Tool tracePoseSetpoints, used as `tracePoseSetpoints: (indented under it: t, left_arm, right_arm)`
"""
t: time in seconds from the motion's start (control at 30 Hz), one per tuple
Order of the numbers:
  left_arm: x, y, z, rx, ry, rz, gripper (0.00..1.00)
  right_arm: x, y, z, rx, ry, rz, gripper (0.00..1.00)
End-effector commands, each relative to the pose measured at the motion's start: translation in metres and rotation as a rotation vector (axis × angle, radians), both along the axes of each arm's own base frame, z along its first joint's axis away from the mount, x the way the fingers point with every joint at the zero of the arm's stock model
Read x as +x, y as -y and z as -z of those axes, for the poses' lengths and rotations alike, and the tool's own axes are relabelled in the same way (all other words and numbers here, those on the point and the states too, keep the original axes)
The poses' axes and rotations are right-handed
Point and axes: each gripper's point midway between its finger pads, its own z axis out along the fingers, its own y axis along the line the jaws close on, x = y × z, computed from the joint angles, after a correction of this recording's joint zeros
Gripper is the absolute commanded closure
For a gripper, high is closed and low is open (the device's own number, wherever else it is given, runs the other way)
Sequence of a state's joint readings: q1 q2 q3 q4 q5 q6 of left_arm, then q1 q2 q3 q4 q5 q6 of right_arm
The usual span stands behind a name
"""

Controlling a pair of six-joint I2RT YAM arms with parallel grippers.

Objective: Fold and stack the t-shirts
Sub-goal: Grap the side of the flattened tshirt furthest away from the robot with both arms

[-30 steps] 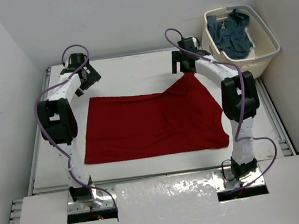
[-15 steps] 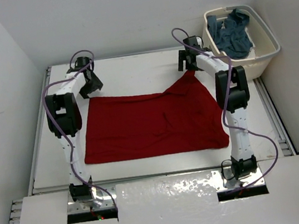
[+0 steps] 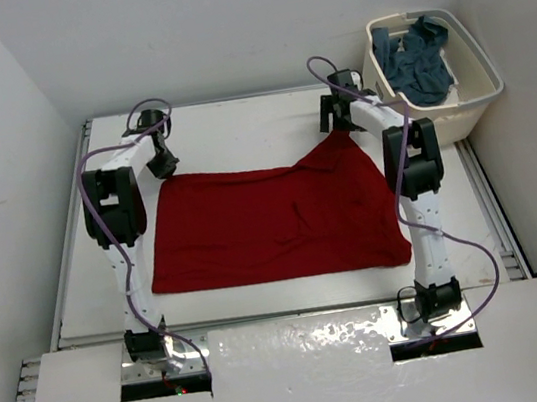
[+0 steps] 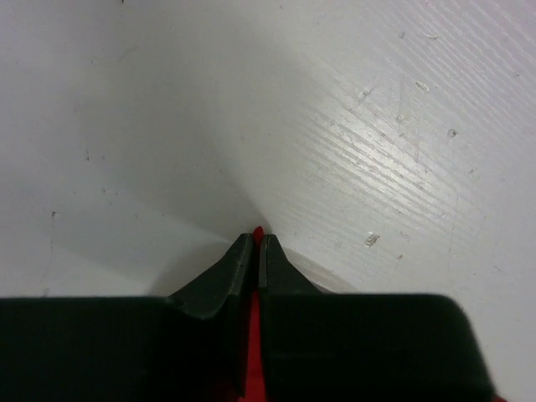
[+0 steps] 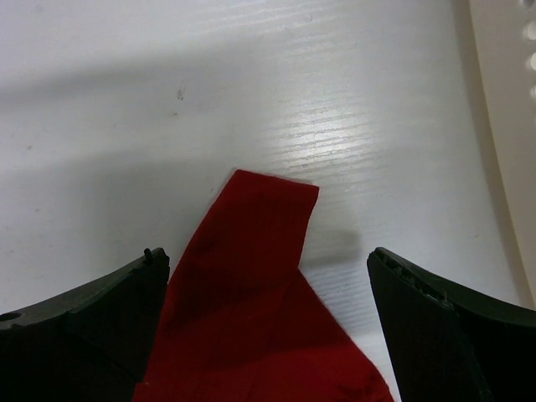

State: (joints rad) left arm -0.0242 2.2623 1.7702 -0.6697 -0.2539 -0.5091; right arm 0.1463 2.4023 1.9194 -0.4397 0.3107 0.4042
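Note:
The red t-shirt (image 3: pixel 272 223) lies spread out flat on the white table, with its far right corner pulled up into a point. My left gripper (image 3: pixel 164 166) is at the shirt's far left corner, and its jaws (image 4: pixel 259 239) are shut on a thin strip of red cloth (image 4: pixel 255 352). My right gripper (image 3: pixel 339 128) hovers over the far right corner. Its jaws (image 5: pixel 268 255) stand wide open on either side of the red cloth tip (image 5: pixel 251 318), not touching it. A blue-grey t-shirt (image 3: pixel 416 58) lies crumpled in the basket.
The cream laundry basket (image 3: pixel 475 94) stands at the far right corner of the table, close to my right arm; its wall (image 5: pixel 511 100) shows at the right edge of the right wrist view. White walls enclose the table on three sides.
My left gripper has come down onto the red shirt's far left corner and shut on it. My right gripper shifted slightly and stays open over the far right corner.

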Motion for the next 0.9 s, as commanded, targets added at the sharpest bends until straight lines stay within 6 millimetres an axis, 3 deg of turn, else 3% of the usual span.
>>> tracePoseSetpoints:
  t: [0.0, 0.33, 0.43, 0.47, 0.53, 0.67, 0.7, 0.73, 0.87]
  left_arm:
    - [-0.012, -0.005, 0.007, 0.008, -0.040, 0.004, 1.00]
    - [-0.005, -0.002, -0.001, 0.000, -0.002, 0.030, 1.00]
    - [-0.003, -0.001, -0.004, -0.004, 0.012, 0.038, 1.00]
    - [-0.002, -0.001, -0.008, -0.001, 0.021, 0.033, 1.00]
    - [0.001, -0.001, -0.011, 0.000, 0.033, 0.038, 1.00]
    - [0.005, 0.002, -0.019, -0.013, 0.061, 0.051, 1.00]
    - [0.006, 0.002, -0.021, -0.014, 0.065, 0.055, 1.00]
    - [0.007, 0.003, -0.022, -0.018, 0.070, 0.055, 1.00]
    - [0.011, 0.004, -0.038, -0.016, 0.112, 0.061, 1.00]
  right_arm:
    - [0.014, 0.003, -0.006, 0.015, 0.045, 0.036, 0.01]
    - [0.039, -0.004, 0.014, 0.106, 0.113, 0.108, 0.04]
    - [0.040, -0.005, 0.018, 0.150, 0.117, 0.131, 0.29]
    - [0.041, -0.005, 0.016, 0.150, 0.126, 0.133, 0.41]
    - [0.037, -0.001, 0.010, 0.131, 0.136, 0.149, 0.50]
    - [0.035, 0.010, -0.003, 0.091, 0.180, 0.160, 0.75]
    - [0.035, 0.010, -0.004, 0.087, 0.181, 0.155, 0.92]
    - [0.037, 0.011, -0.007, 0.087, 0.185, 0.155, 0.99]
    - [0.042, 0.006, -0.023, 0.094, 0.197, 0.115, 1.00]
